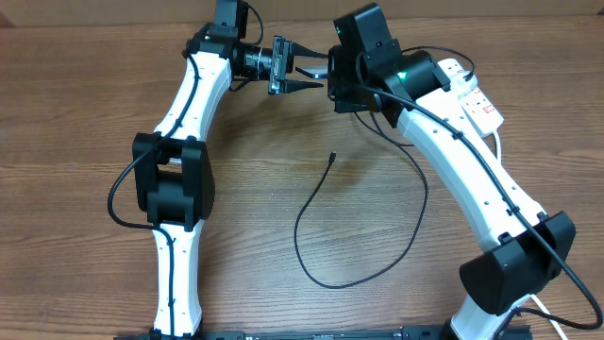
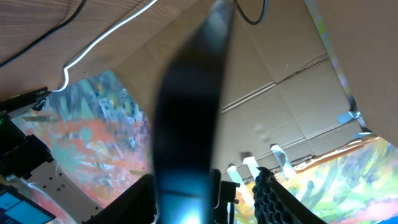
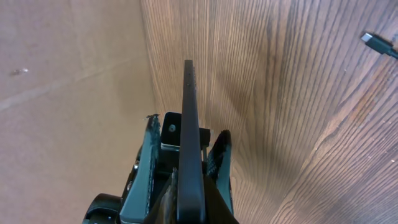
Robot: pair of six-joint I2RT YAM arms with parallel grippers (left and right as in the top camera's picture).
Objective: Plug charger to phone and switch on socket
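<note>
Table [image 1: 85, 142]: wood.
Socket [image 1: 479, 99]: far right, partly under the right arm.
Charger [image 1: 298, 227]: looped mid-table, tip lying free.
Phone [image 3: 188, 87]: edge-on, off the table.
Right gripper [image 3: 188, 129]: clamped on the phone.
Left gripper [image 1: 319, 69]: fingers spread, flanking a blurred dark slab.

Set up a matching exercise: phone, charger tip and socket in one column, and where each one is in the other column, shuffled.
Things:
1. phone
2. charger's connector tip
3. socket

Places:
A. lying free on the table
B. partly covered by the right arm
C. clamped edge-on in the right gripper

Pairs: 1-C, 2-A, 3-B
</note>
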